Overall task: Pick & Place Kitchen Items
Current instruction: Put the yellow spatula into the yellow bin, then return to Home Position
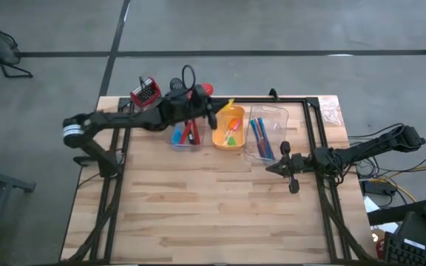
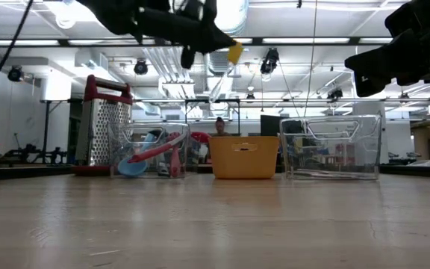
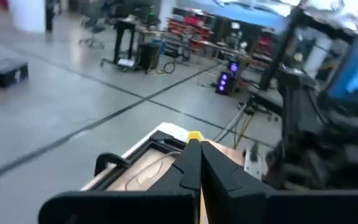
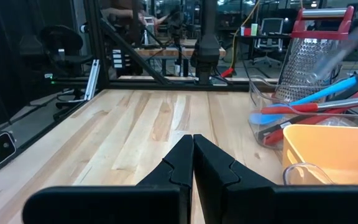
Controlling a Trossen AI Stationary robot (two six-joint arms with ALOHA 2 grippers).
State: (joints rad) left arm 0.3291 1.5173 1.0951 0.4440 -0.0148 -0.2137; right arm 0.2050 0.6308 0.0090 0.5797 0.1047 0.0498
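1. We find the left gripper [image 1: 214,111] raised above the orange tray [image 1: 228,138], clenched on a small yellow piece [image 2: 234,52].
2. We find the right gripper [image 1: 270,169] pinched together and empty, near the right clear bin [image 1: 279,116].
3. Red and blue spoons [image 2: 154,152] lie in the left clear bin [image 2: 118,153], beside a box grater [image 2: 98,127].

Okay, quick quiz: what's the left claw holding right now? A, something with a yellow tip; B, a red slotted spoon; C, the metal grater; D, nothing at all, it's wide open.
A: the left claw is shut on a thin item with a yellow tip, raised above the orange tray, while the grater stands on the table.
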